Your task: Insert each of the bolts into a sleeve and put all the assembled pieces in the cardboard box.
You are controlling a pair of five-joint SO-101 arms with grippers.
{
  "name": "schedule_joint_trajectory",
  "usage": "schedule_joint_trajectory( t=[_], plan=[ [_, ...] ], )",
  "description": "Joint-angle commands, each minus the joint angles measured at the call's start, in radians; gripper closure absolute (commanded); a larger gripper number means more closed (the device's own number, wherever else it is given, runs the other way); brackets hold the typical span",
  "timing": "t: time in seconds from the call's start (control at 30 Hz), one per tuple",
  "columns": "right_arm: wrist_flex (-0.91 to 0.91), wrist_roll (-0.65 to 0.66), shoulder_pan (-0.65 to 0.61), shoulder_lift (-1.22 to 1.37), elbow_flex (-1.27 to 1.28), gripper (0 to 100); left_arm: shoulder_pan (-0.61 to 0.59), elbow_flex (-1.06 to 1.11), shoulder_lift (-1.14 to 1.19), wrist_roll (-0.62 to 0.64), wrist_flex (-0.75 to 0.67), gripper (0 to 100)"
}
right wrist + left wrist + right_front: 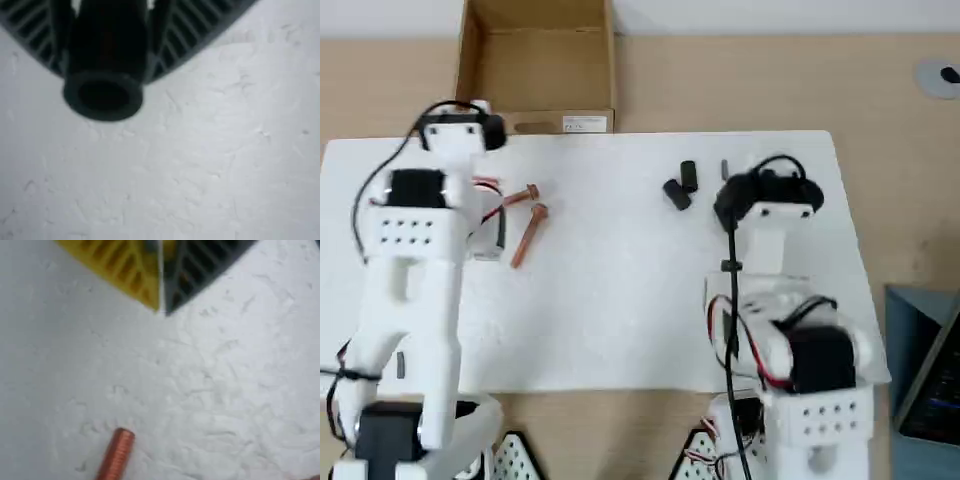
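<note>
Two copper bolts point(520, 196) point(528, 236) lie on the white mat point(620, 300), just right of the left arm point(420, 230). In the left wrist view my left gripper point(162, 306) is shut, its yellow and black fingers meeting with nothing between them. It hangs just above the mat, and a bolt's threaded end point(117, 452) lies a short way off. My right gripper point(107, 70) is shut on a black sleeve point(103, 95) whose open end faces the camera, above bare mat. Two more black sleeves point(677, 194) point(689, 176) lie left of the right arm point(770, 200).
The open cardboard box point(470, 60) stands on the wooden table beyond the mat's far left edge. A laptop point(930, 370) sits at the right edge and a grey disc point(940, 75) at the far right corner. The mat's middle is bare.
</note>
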Motion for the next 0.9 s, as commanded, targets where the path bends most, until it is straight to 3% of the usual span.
schedule_joint_trajectory(
  t=[0.0, 0.47, 0.87],
  plan=[
    [-0.043, 0.011, -0.001, -0.084, 0.044, 98.8, 0.049, -0.068, 0.051, -0.002, -0.035, 100],
    [-0.055, 0.012, -0.001, -0.137, 0.094, 98.8, 0.052, -0.253, 0.321, -0.006, -0.069, 93],
    [-0.055, 0.012, -0.001, -0.136, 0.094, 98.8, 0.074, -0.325, 0.518, -0.029, -0.178, 88]
  ],
)
